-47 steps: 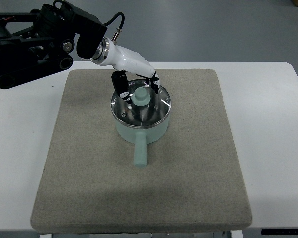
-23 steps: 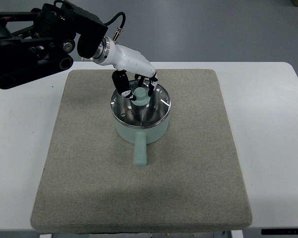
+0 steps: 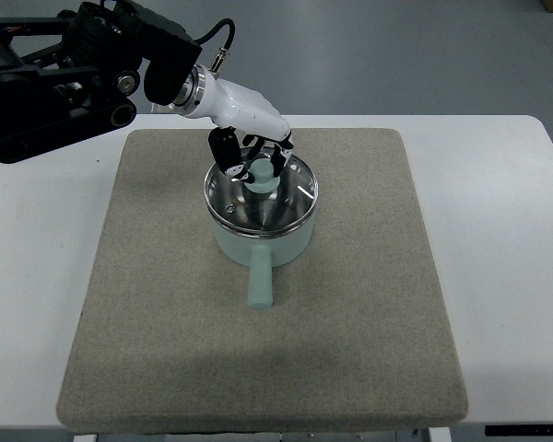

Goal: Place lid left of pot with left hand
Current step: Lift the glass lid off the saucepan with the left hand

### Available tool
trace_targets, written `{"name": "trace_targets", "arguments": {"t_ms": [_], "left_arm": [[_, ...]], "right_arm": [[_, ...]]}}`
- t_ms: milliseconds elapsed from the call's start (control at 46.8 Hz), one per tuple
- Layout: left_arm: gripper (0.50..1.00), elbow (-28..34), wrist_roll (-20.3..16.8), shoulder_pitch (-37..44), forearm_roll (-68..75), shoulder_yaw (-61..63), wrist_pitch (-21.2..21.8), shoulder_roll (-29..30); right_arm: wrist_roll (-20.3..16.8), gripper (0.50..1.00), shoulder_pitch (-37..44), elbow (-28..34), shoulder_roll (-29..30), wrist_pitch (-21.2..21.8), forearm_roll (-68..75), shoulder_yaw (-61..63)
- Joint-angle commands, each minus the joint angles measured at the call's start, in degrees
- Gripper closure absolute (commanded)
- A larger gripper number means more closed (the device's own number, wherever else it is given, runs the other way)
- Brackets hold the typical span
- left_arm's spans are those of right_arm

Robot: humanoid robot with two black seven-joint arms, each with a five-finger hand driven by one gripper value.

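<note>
Left hand point(image 3: 254, 155) over pot point(image 3: 261, 230), fingers closing on lid point(image 3: 261, 196) knob for lifting.

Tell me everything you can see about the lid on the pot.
The lid is round, with a shiny metal rim around what looks like clear glass, and a pale green knob in the middle. A small vent hole shows near its front left edge. It sits on the pale green pot, which stands on the grey mat, and looks slightly raised or tilted. The left hand reaches in from behind, its dark fingers closed around the knob.
</note>
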Motion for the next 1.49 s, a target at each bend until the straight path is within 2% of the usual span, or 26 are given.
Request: {"name": "trace_targets", "arguments": {"t_ms": [0,342,683,1004,1260,1473], "left_arm": [[1.000,-0.1,0.0,-0.3,0.0,-0.1,0.0,0.0],[1.000,0.0,0.1,-0.9,0.1,-0.3,3.8,0.0],[1.000,0.0,0.1,-2.4,0.1,-0.4,4.1,0.3],[1.000,0.0,0.1,-3.2,0.5,-0.7,4.5,5.4],[1.000,0.3,0.0,-1.8,0.7,0.1,10.0,12.6],[1.000,0.9,-0.1,2.4,3.8,0.2,15.0,15.6]], "right_arm": [[0.0,0.576,0.0,0.0,0.0,0.0,0.0,0.0],[0.0,0.576,0.0,0.0,0.0,0.0,0.0,0.0],[0.0,0.576,0.0,0.0,0.0,0.0,0.0,0.0],[0.0,0.576,0.1,0.0,0.0,0.0,0.0,0.0],[0.0,0.576,0.1,0.0,0.0,0.0,0.0,0.0],[0.0,0.576,0.0,0.0,0.0,0.0,0.0,0.0]]}}
